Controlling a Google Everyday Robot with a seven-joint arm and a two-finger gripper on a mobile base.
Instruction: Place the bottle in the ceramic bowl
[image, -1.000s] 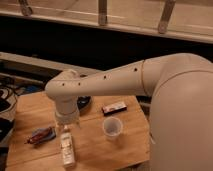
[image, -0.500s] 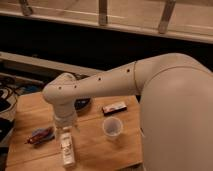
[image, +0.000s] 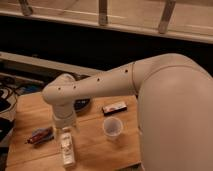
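Observation:
The white bottle (image: 67, 148) lies on the wooden table (image: 95, 147) near its front edge, its cap end toward the arm. My gripper (image: 65, 129) hangs straight over the bottle's upper end, below the white wrist. The black ceramic bowl (image: 82, 104) sits behind the arm at mid table, mostly hidden by the forearm; only a dark rim shows.
A translucent plastic cup (image: 112, 127) stands right of the bottle. A flat dark bar with a white label (image: 114, 107) lies behind the cup. A red and dark packet (image: 41, 135) lies at the left. Cables (image: 6, 95) lie off the table's left edge.
The arm has shifted slightly lower and toward the bottle. The bottle, cup and bar have not moved.

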